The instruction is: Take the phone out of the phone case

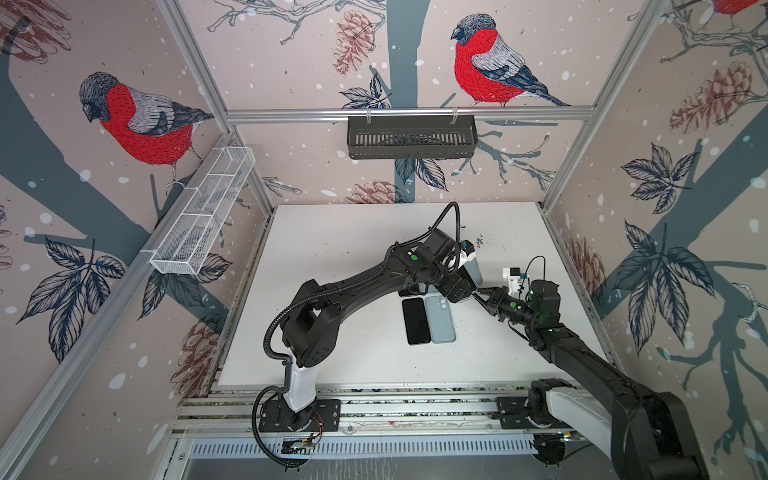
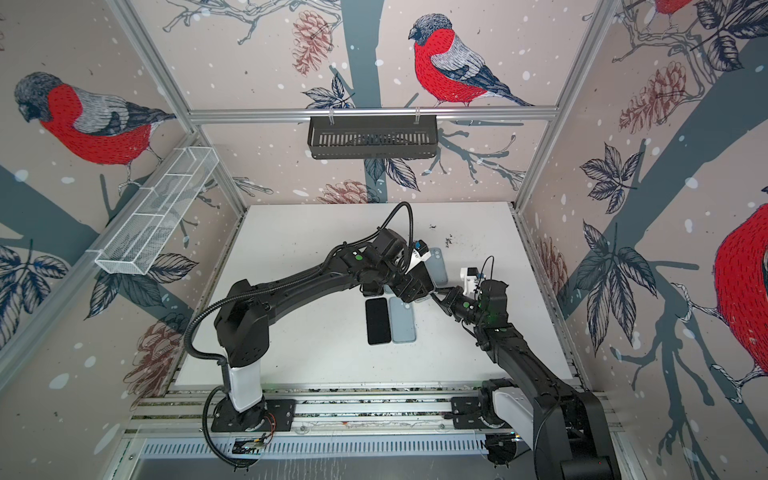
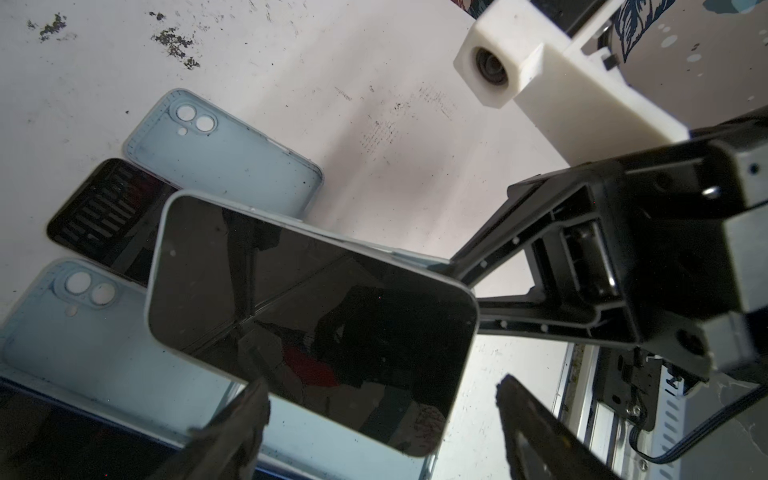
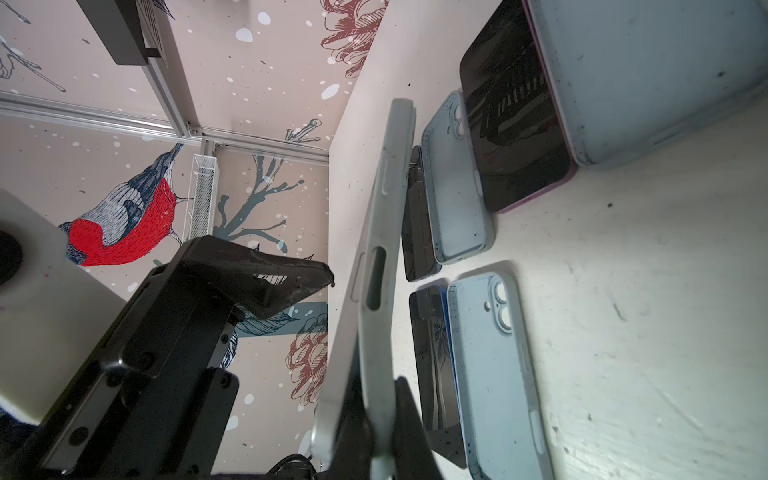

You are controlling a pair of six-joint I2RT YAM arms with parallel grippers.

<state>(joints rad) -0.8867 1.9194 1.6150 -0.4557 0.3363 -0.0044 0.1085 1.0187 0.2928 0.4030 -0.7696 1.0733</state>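
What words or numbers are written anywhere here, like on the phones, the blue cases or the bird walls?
There is no writing to read anywhere.
The black-screened phone in its light blue case: dark glass, reflections only.
The empty light blue phone cases: no brand or label showing.
The bare black phone: screen off, blank.
The bird wallpaper: drawings only.

Both arms meet over white bench (image 1: 332, 249), right of centre. Left gripper (image 1: 462, 293) and right gripper (image 1: 481, 291) close together. Toward front: black phone (image 1: 415, 321) flat, pale blue case (image 1: 442, 323) touching alongside. Second pale case (image 1: 476, 270) half hidden behind left wrist.
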